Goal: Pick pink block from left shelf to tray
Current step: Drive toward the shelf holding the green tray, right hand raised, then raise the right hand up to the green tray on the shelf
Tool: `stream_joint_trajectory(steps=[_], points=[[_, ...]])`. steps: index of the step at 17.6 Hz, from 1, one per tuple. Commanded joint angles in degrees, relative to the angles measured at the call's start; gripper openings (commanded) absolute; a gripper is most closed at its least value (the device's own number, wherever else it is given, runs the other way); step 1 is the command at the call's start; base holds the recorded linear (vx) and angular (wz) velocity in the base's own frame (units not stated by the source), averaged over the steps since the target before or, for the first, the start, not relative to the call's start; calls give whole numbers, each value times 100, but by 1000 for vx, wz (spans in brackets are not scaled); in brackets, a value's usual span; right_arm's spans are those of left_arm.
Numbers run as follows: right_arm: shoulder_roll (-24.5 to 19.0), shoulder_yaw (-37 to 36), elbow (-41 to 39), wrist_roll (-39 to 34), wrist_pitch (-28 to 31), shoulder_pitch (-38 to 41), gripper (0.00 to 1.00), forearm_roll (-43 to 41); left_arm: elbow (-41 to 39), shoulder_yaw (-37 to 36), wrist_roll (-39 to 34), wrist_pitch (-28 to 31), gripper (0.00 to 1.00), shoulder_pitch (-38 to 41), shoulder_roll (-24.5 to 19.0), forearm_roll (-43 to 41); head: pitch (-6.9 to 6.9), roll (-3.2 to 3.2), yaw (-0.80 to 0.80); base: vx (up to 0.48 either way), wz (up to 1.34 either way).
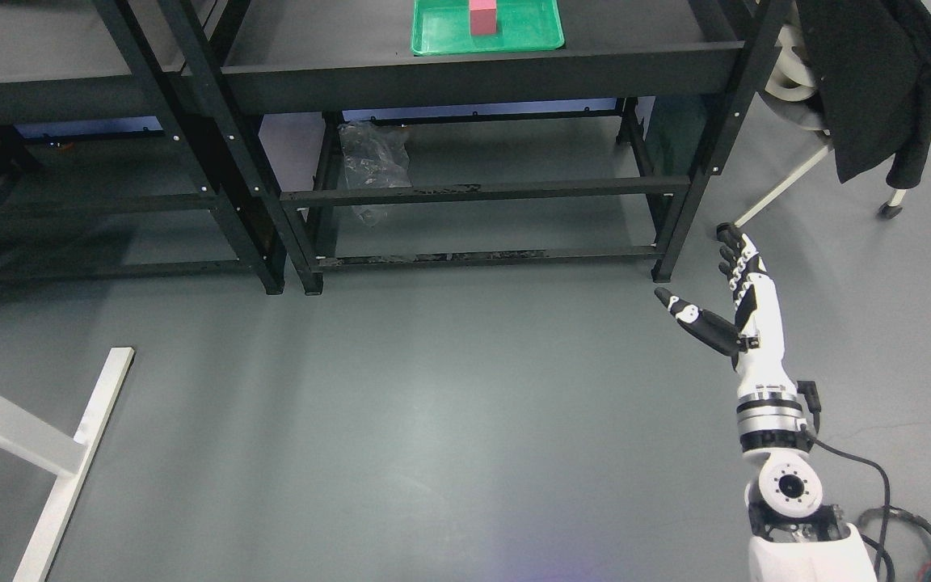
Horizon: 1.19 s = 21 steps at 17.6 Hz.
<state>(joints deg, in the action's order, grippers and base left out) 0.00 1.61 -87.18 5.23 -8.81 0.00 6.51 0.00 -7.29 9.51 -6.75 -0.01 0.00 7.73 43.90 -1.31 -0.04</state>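
Note:
A pink block [482,18] stands upright inside a green tray [530,36] on the top of the right black shelf unit, at the top middle of the head view. My right hand [696,271] is raised over the floor at the right, well below and to the right of the tray. Its fingers [736,255] are straight and the thumb is spread; it holds nothing. The left arm does not show.
Two black shelf units [223,162] stand side by side at the back. A crumpled clear plastic bag [372,158] lies on the right unit's lower level. A chair with a black jacket [878,81] stands at the right. A white frame [69,453] lies at the lower left.

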Motion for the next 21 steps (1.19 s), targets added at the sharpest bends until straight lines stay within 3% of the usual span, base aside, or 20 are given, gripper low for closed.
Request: stream_joint_trajectory(steps=[1, 8, 15, 19, 21], points=[[100, 129, -19, 92, -60, 26, 99, 1093, -100, 0, -2, -2, 100, 115, -100, 0, 0, 0, 0, 115, -24], [100, 304, -36, 400, -60, -140, 99, 4784, -100, 0, -2, -2, 100, 115, -100, 0, 0, 0, 0, 92, 160], [100, 331, -318, 760, -253, -87, 100, 5184, -100, 0, -2, -2, 100, 115, -100, 0, 0, 0, 0, 180, 136], [122, 479, -309, 769, 299, -149, 100, 7316, -100, 0, -2, -2, 100, 115, -100, 0, 0, 0, 0, 220, -6], [184, 673, -309, 778, 563, -141, 100, 7514, -100, 0, -2, -2, 100, 115, -100, 0, 0, 0, 0, 224, 0]])
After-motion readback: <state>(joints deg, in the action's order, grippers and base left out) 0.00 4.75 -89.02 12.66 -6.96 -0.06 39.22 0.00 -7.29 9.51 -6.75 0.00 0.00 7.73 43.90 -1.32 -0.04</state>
